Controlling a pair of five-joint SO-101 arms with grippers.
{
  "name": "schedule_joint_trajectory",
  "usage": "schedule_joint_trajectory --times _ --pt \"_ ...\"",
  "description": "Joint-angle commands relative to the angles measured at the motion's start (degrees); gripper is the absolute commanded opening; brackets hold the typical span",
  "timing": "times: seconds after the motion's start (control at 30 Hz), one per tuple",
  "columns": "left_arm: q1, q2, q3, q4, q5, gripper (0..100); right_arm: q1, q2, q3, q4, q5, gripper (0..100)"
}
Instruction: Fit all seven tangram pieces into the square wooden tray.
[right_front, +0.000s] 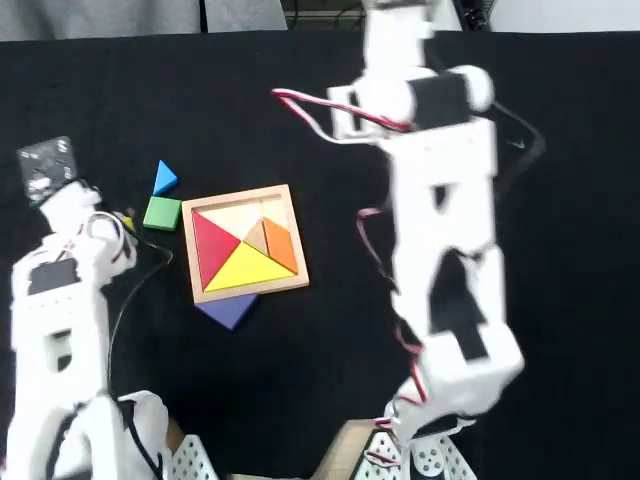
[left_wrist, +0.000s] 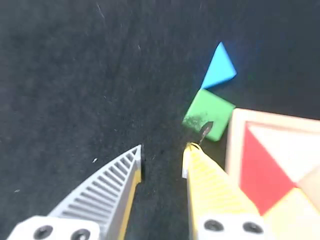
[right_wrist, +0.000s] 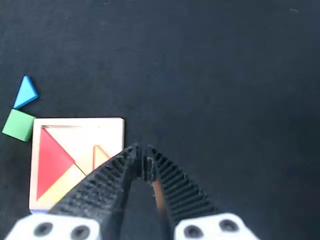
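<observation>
The square wooden tray (right_front: 290, 236) lies left of centre and holds a red triangle (right_front: 212, 246), a yellow triangle (right_front: 248, 269), an orange parallelogram (right_front: 281, 243) and a small tan triangle (right_front: 257, 239). A green square (right_front: 162, 213) and a blue triangle (right_front: 165, 178) lie just left of the tray. A purple piece (right_front: 228, 310) pokes out from under its near edge. My left gripper (left_wrist: 162, 155) is open and low over the cloth, its yellow fingertip (left_wrist: 192, 152) beside the green square (left_wrist: 209, 114). My right gripper (right_wrist: 142, 154) is shut and empty, high above the cloth to the right of the tray (right_wrist: 120, 131).
A black cloth covers the table. The tall white right arm (right_front: 445, 220) stands right of the tray, with red and white cables (right_front: 310, 110) trailing from it. The left arm (right_front: 60, 300) runs along the left edge. Open cloth lies to the far right.
</observation>
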Motion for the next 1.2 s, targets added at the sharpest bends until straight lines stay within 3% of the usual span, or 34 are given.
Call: schedule_joint_trajectory --times 0.0,0.17,0.37,0.57,0.73,0.8,0.93,1.07,1.17 --pt "0.92 -16.44 -6.73 12.66 -2.9 15 5.36 -15.16 12.88 0.18 0.53 1.1" --pt "4.0 -27.52 -4.79 22.51 -14.33 15 7.3 -23.52 33.19 -7.38 0.53 1.1" --pt "7.43 -29.98 -4.18 27.96 -15.21 15 7.12 -28.97 59.12 -24.62 0.26 1.1" --pt "10.07 -23.38 -4.26 26.37 -15.3 15 6.95 -29.85 74.42 -38.77 0.18 1.1" --pt "12.7 -10.29 -3.65 21.63 -15.3 15 5.1 -30.37 79.34 -42.2 0.88 1.1" --pt "12.0 -5.36 -2.42 19.43 -15.03 15 1.23 -31.78 79.34 -39.3 6.15 1.1" --pt "3.56 -3.87 4.44 9.49 -14.86 15 -12.4 -36.88 80.92 -34.99 18.9 1.1" --pt "-7.08 -8.62 15.52 -2.46 -14.86 15 -25.14 -39.43 81.8 -35.96 21.63 1.1" --pt "-13.58 -13.54 22.2 -5.1 -10.29 15 -32.79 -37.67 79.52 -35.96 22.95 1.1"
